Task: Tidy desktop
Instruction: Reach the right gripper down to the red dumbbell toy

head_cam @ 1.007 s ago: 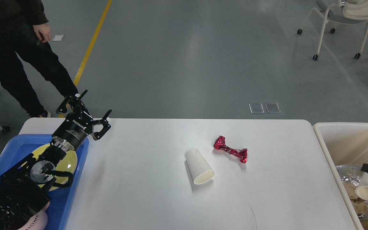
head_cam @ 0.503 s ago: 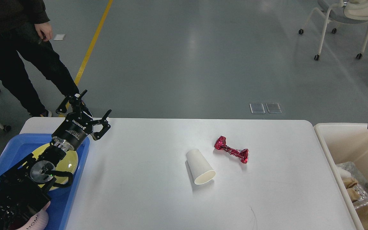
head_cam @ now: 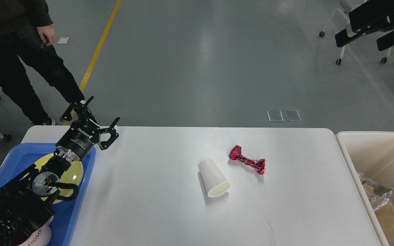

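Observation:
The desktop (head_cam: 149, 205) is a white table top with rounded corners. A white paper cup (head_cam: 214, 177) lies on its side near the middle, mouth toward me. Just right of it lies a crumpled red foil wrapper (head_cam: 247, 163). My left gripper (head_cam: 96, 116) hangs open and empty above the table's far left corner, over the edge of the blue tray (head_cam: 84, 191). My right gripper (head_cam: 361, 41) is high at the top right, well above the beige bin (head_cam: 371, 143). Its fingers are apart with nothing between them.
The blue tray holds a yellow plate (head_cam: 72, 172) and a pink item (head_cam: 39, 235) under my left arm. The bin at the table's right end holds crumpled plastic and paper (head_cam: 376, 196). A person (head_cam: 19, 58) stands beyond the far left corner.
One second ago my right gripper was open over a white cup in the bin. It has since risen to the top right without the cup. The left arm has not moved.

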Motion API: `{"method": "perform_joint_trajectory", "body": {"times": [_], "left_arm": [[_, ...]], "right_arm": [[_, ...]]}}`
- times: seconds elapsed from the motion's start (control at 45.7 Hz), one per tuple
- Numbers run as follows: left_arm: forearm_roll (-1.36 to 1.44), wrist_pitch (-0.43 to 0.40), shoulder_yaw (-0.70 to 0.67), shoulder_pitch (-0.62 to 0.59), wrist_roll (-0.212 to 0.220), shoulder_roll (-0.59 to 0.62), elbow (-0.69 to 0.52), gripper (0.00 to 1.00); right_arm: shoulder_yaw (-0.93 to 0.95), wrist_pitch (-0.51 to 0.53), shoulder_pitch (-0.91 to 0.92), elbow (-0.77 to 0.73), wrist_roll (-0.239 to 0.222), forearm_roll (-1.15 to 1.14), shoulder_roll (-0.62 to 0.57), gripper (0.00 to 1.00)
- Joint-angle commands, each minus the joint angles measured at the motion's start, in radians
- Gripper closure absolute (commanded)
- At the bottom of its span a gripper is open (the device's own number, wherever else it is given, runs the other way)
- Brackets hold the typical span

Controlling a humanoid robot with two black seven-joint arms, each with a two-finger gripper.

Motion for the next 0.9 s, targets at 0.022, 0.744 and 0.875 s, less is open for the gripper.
{"method": "perform_joint_trajectory", "body": {"times": [0.022,0.744,0.875], "left_arm": [[-0.002,0.0,0.0,0.0,0.0,0.0,-0.001,0.0],[0.0,0.0,0.003,0.0,0.002,0.0,0.0,0.0],[0.0,0.0,0.003,0.0,0.002,0.0,0.0,0.0]], "right_arm": [[0.017,0.0,-0.111,-0.008,-0.014,0.017,0.01,0.0],[0.029,-0.978,-1.517,-0.838,-0.076,0.259,0.694,0.0],[0.024,-0.981,-1.62,-0.968,-0.094,0.251,0.731,0.0]]}}
